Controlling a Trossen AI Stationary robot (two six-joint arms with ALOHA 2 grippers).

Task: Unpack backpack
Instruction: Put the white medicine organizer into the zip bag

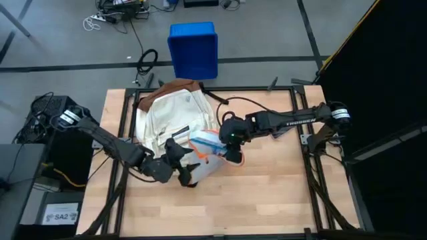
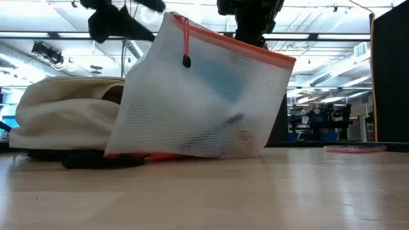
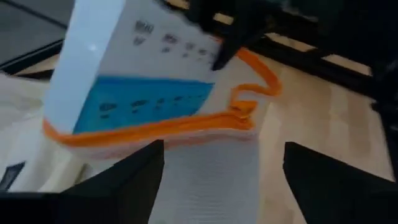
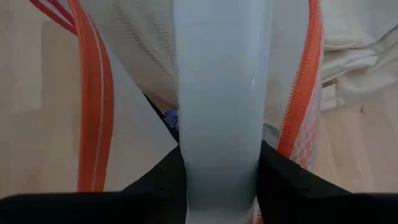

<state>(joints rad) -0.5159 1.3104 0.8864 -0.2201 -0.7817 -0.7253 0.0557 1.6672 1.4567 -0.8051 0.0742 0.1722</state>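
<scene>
1. High view: the backpack (image 1: 172, 117) is seen lying flat on the table (image 1: 280, 200), toward its left and far side. A mesh pouch (image 1: 203, 160) with orange edging stands at the backpack's near edge. It is flanked by the left gripper (image 1: 179, 162) and the right gripper (image 1: 230, 148), presumably so that one steadies it while the other draws out its contents. A blue bin (image 1: 193, 50) sits on the floor beyond the table.

2. Low view: the pouch (image 2: 204, 96) is shown tilted on its lower edge, which rests on the table, with its zip pull hanging. Dim contents show through the mesh, which the overhead camera does not reveal. The backpack (image 2: 70, 115) is slumped behind it.

3. Left wrist view: the left fingers (image 3: 124, 180) are spread wide on either side of the pouch's mesh and grip nothing. Above them a white and blue box (image 3: 124, 74) rises from the orange-edged opening, pinched at its top by the dark right gripper (image 3: 227, 31).

4. Right wrist view: the right fingers (image 4: 280, 186) are closed on the narrow pale edge of the box (image 4: 221, 93), between the two orange zip lines. This grip is unclear from above.
</scene>
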